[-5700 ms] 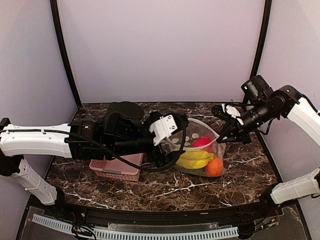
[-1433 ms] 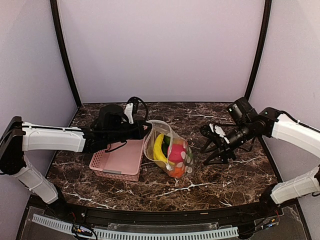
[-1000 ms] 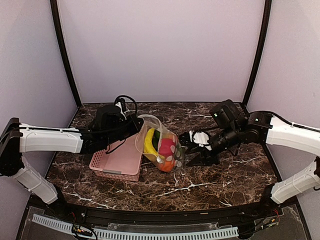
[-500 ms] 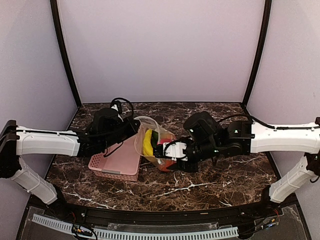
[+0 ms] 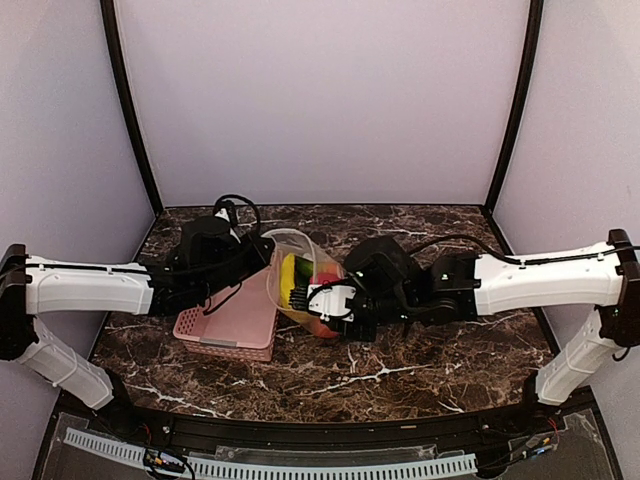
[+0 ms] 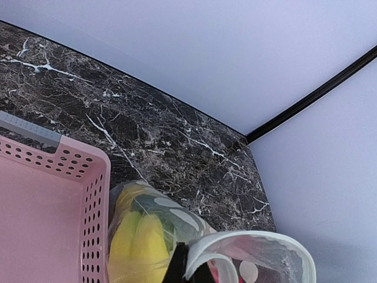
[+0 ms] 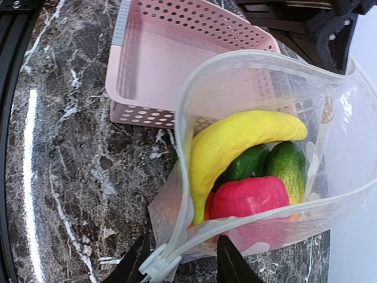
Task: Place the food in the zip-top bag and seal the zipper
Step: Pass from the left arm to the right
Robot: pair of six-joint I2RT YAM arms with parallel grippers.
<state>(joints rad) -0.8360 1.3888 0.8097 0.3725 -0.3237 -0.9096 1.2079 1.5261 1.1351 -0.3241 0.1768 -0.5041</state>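
Beside the basket, the right end effector, newly swung in, is straddling the zipper with jaws apart while the left end effector is clamping the zip-top bag of food, readying sealing.

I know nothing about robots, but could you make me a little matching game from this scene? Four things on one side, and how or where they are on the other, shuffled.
Things:
1. banana
2. basket
3. zipper
4. right gripper

States:
A. pink, with walls full of holes
B. unsealed, mouth gaping open
C. fingers either side of the zipper's end
D. yellow, inside the zip-top bag

Pairs: 1-D, 2-A, 3-B, 4-C.
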